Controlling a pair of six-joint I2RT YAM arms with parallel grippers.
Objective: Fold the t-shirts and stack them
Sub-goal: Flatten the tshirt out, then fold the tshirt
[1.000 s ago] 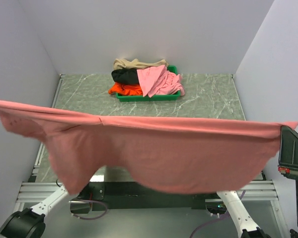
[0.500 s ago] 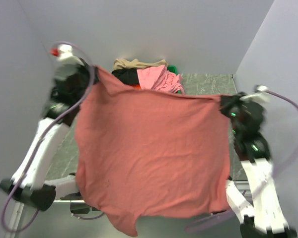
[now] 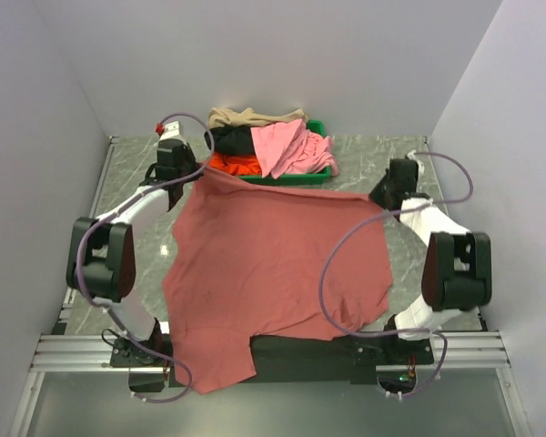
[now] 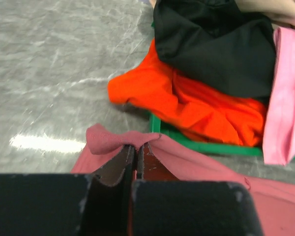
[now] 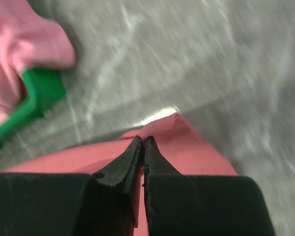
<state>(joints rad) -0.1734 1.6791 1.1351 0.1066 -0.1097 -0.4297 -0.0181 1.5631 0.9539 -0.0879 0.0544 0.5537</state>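
The dusty brick-red t-shirt [image 3: 273, 264] lies spread on the table, its near part hanging over the front edge. My left gripper [image 3: 200, 173] is shut on its far left corner [image 4: 113, 140], just in front of the tray. My right gripper [image 3: 382, 202] is shut on its far right corner [image 5: 160, 135]. The light pink [image 3: 287, 146], bright orange-red [image 3: 229, 163], black [image 3: 229, 138] and tan [image 3: 250, 116] t-shirts lie heaped in the green tray [image 3: 320, 178]. The left wrist view shows the orange-red shirt [image 4: 187, 98], the black one [image 4: 211, 44] and the pink one [image 4: 285, 113].
The green tray's rim [image 4: 211, 147] lies right beyond the left fingers, and a corner of it shows in the right wrist view [image 5: 34, 98]. Grey marble tabletop [image 3: 136, 173] shows to both sides of the shirt. White walls close in left, right and back.
Both arms swung the brick-red shirt from held high and stretched wide, forward and down, until it now lies spread on the table with both grippers low at its far corners.
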